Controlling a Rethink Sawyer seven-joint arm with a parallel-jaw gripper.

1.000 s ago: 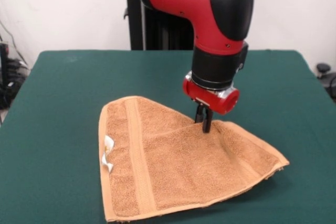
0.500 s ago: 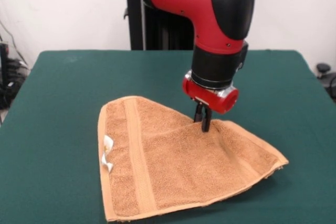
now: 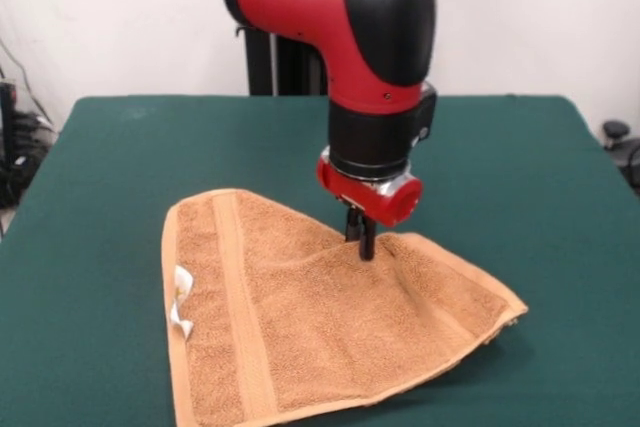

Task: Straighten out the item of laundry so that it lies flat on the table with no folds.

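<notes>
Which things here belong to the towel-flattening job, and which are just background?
Job:
orange-tan terry hand towel, folded over
dark green felt-topped table
red and black arm's gripper, shut on the towel

Background:
black cables beside the table
white wall

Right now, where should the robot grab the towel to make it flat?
Probably the middle of the towel's far edge, where the gripper already sits. Come straight down from above: the fold's edges meet there, so dragging that edge away across the table should open the top layer.
</notes>
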